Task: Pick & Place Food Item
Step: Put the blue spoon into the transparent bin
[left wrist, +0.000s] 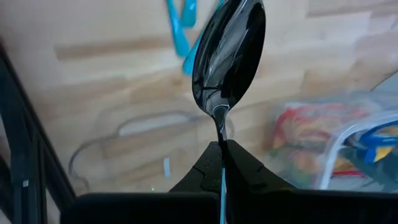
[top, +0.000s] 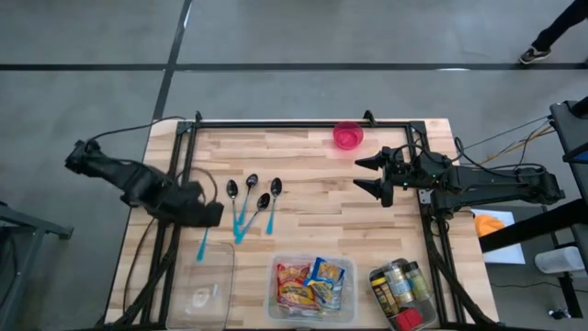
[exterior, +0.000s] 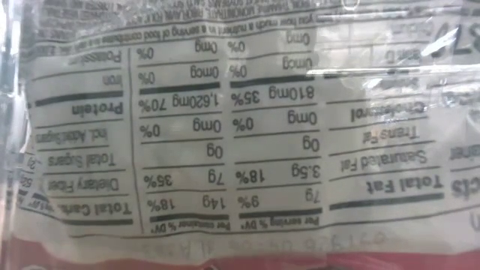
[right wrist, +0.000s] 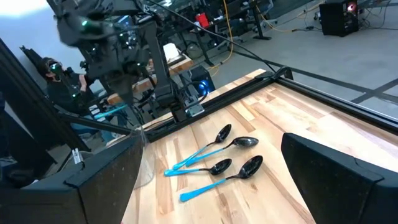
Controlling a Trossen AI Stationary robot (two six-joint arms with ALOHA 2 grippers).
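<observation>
From above, the left claw (top: 207, 213) is seen near the bench's (top: 312, 184) left edge, closed on a blue-handled spoon (top: 203, 245), just above a clear empty container (top: 204, 292) at the front-left corner. Four more spoons (top: 253, 204) lie on the bench left of centre. A clear tub of food packets (top: 311, 287) sits at the front edge, with a tub of jars (top: 402, 294) beside it toward the front-right corner, and a pink bowl (top: 347, 135) stands near the back edge. The right claw (top: 372, 175) is held wide open and empty over the bench's right part. The low view is filled by a packet's nutrition label (exterior: 225, 120), seen upside down. In the left wrist view, the spoon's dark bowl (left wrist: 230, 53) is pinched by its neck between the closed fingers (left wrist: 205, 171), with the packets (left wrist: 311, 146) beyond. In the right wrist view, the four spoons (right wrist: 221, 158) lie between the spread fingers (right wrist: 339, 177).
</observation>
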